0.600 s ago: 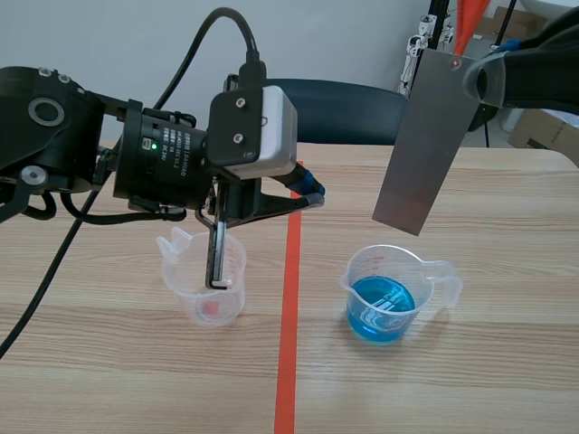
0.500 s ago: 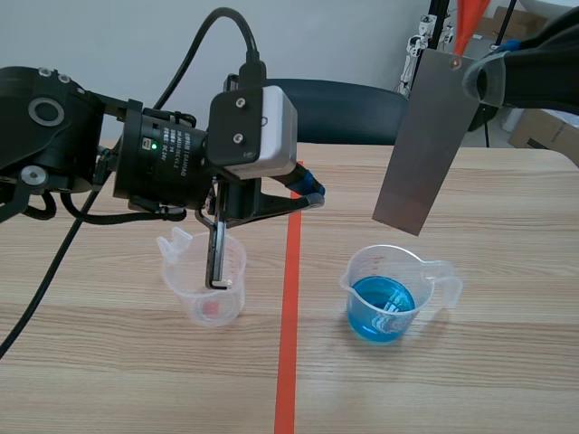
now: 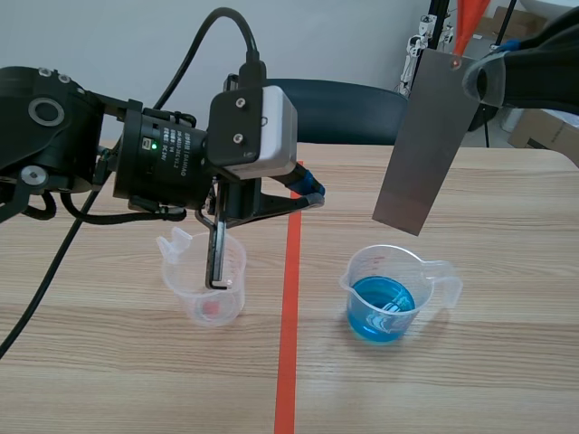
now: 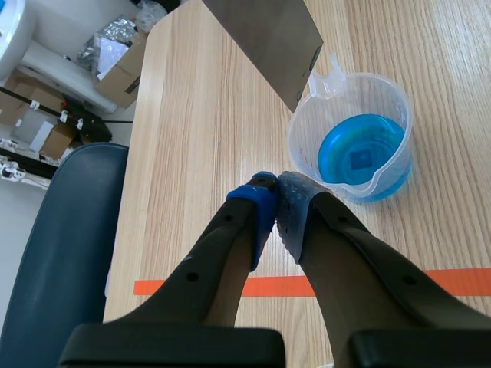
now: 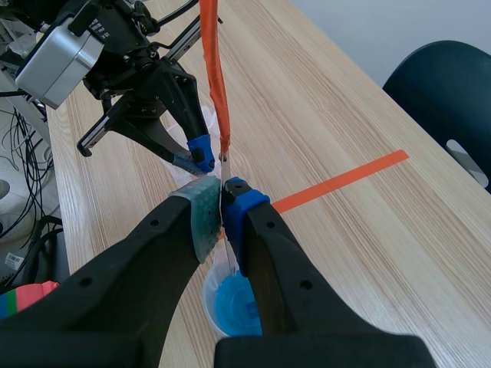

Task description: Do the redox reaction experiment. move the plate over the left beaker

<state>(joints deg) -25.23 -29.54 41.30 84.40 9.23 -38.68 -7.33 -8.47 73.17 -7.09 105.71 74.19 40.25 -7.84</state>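
**Above the right beaker (image 3: 389,298), plate (image 3: 425,145) held high in the right tool (image 5: 223,201)**

High at the right of the scene, the right tool is clamped on the upper end of the grey metal plate, with a pad pressed against each face. The plate hangs tilted, its lower end leaning left. It is in the air over the far rim of the right beaker, which holds blue liquid, and the two do not touch. An orange strip (image 3: 469,20) rises from the plate's top.

Left of the orange tape line (image 3: 289,307) stands the left beaker (image 3: 190,287). It is clear, with a small reddish spot at its bottom, and is well apart from the plate. The left tool (image 4: 276,201) hangs over the table (image 3: 507,380) near the tape line, just beyond the left beaker. Its pads are pressed together with nothing between them. A dark blue chair (image 3: 348,108) stands at the table's far edge.
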